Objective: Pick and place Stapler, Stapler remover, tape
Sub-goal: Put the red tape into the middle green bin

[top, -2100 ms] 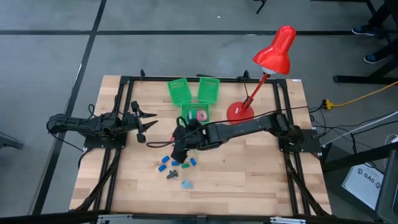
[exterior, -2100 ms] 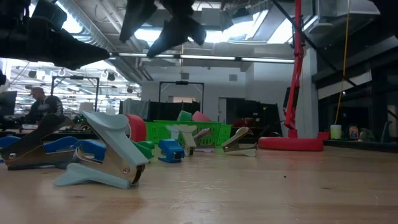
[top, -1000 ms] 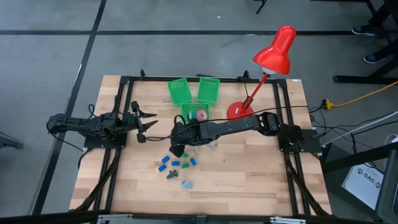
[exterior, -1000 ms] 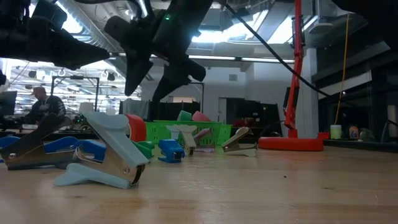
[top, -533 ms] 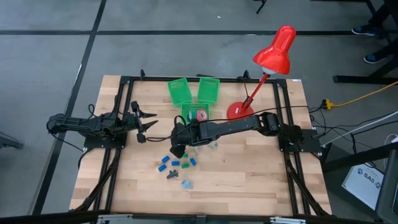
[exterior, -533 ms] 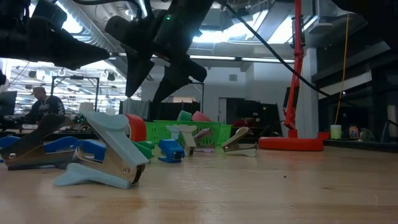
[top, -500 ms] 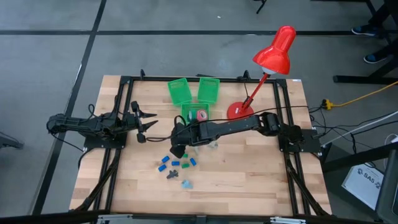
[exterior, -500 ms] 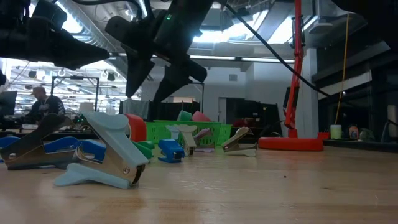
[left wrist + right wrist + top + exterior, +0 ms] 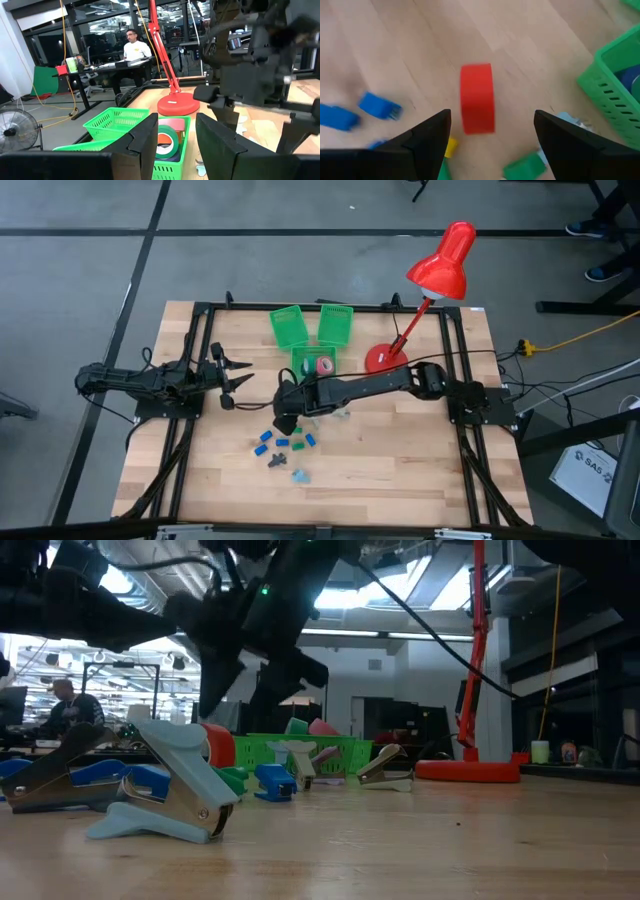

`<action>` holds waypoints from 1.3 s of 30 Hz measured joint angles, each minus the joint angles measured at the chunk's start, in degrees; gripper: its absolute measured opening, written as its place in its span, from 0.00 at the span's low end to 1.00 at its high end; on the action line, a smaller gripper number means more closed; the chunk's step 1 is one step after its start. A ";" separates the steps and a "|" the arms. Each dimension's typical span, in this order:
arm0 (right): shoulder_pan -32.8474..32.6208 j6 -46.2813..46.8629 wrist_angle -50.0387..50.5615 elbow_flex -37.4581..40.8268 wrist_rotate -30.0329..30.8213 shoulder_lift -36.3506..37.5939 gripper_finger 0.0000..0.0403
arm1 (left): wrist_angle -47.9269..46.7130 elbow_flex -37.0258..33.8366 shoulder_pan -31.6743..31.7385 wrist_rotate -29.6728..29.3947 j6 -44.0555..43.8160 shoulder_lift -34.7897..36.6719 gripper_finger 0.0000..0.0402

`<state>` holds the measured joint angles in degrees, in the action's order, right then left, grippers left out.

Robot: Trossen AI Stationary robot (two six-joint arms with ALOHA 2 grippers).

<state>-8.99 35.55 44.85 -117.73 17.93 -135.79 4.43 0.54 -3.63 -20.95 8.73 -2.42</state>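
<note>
**Right gripper spread above a red tape roll at mid-table**

The only writing in view is on a white box (image 9: 588,470) on the floor off the table's right side; it reads roughly "SAS", and the rest is too small to make out.

The right arm reaches from its base at the table's right edge leftward, stretched long and low across the middle of the table. The right gripper (image 9: 285,421) points down with its two fingers (image 9: 422,142) spread wide and nothing between them. Straight below it, in the right wrist view, a red tape roll (image 9: 477,98) stands on its edge on the bare wood, apart from both fingers. A blue stapler (image 9: 379,106) lies just beside the roll, and a green basket (image 9: 615,85) stands near it on the far side.

The left arm lies flat along the table's left side, and the left gripper (image 9: 236,378) points right toward the centre, its fingers partly open and holding nothing.

More tape, a red roll and a green roll (image 9: 170,137), sits inside the green basket nearest the centre (image 9: 312,363). Near of the right gripper lies a scatter of small blue staplers (image 9: 265,442), and a pale teal staple remover (image 9: 168,785) stands closest to the low camera. A red desk lamp (image 9: 437,272) stands at the far right of the table.
</note>
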 joint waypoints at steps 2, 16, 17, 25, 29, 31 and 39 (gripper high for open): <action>0.00 -3.12 0.45 0.02 -0.23 -0.08 0.72 | -0.07 0.00 0.01 0.00 0.00 0.00 0.32; 0.55 -7.52 -2.36 0.00 -2.71 -1.07 0.72 | 0.01 0.00 0.00 0.00 -0.01 0.00 0.32; 0.67 -7.52 -2.22 0.00 -2.71 -1.15 0.72 | 0.01 0.00 -0.01 0.00 0.00 0.00 0.32; 3.00 -0.08 -3.99 0.00 -4.64 -1.15 0.72 | -0.01 -0.01 0.00 0.00 0.00 0.00 0.32; 4.93 0.76 -4.36 0.00 -11.98 -1.15 0.72 | -0.01 0.00 -0.01 0.00 0.00 0.00 0.32; 5.54 1.82 -4.36 0.00 -13.67 -1.15 0.72 | -0.01 -0.01 0.00 0.00 0.00 0.00 0.32; 5.44 -0.83 -5.42 1.80 -14.13 -1.12 0.72 | -0.01 -0.01 0.00 0.00 -0.01 0.00 0.32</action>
<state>-3.56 34.72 39.43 -115.93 3.80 -136.91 4.43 0.52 -3.63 -20.95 8.72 -2.42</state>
